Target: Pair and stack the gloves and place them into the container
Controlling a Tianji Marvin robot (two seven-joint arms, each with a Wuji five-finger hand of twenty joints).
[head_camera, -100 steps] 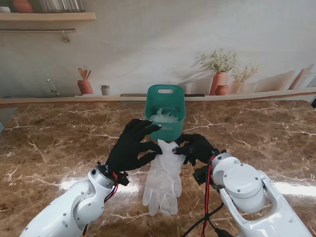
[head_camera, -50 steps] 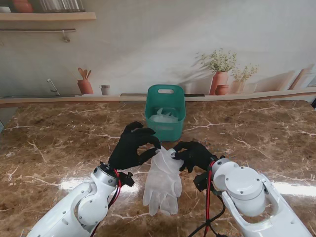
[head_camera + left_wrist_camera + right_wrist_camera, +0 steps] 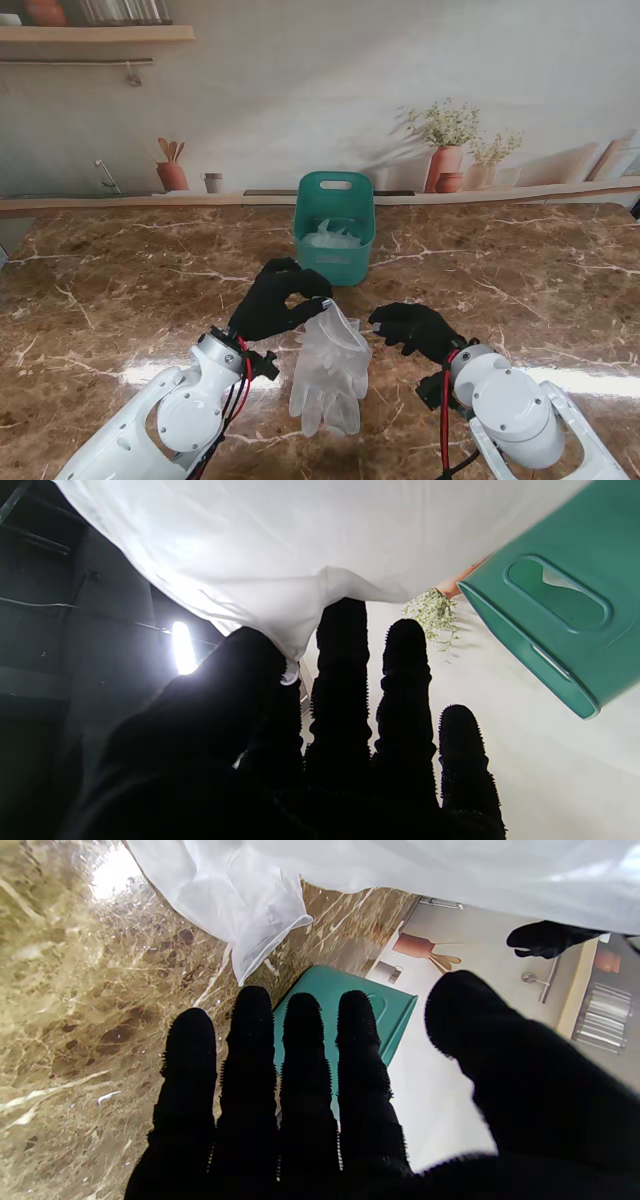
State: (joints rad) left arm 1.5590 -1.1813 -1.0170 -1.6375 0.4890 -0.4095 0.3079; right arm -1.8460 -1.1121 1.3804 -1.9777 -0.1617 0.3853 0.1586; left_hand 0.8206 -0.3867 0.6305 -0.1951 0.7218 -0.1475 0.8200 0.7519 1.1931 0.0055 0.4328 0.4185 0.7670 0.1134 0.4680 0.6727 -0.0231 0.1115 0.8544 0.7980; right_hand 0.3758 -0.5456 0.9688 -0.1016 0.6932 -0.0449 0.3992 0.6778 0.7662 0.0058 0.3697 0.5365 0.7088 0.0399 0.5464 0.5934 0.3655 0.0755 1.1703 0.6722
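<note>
Your left hand [image 3: 272, 302] pinches the cuff of the glove pair [image 3: 331, 368], thumb against fingertips, and lifts that end off the worktop [image 3: 120, 290]; the glove fingers trail on the marble nearer to you. The pair's long axis runs from you straight toward the green container [image 3: 335, 232], which sits just beyond the raised cuff with gloves already inside. Your right hand [image 3: 412, 326] hangs beside the pair, fingers extended and apart from the thumb, gripping nothing. The left hand is nearer the container, so the carry forward looks like its job.
</note>
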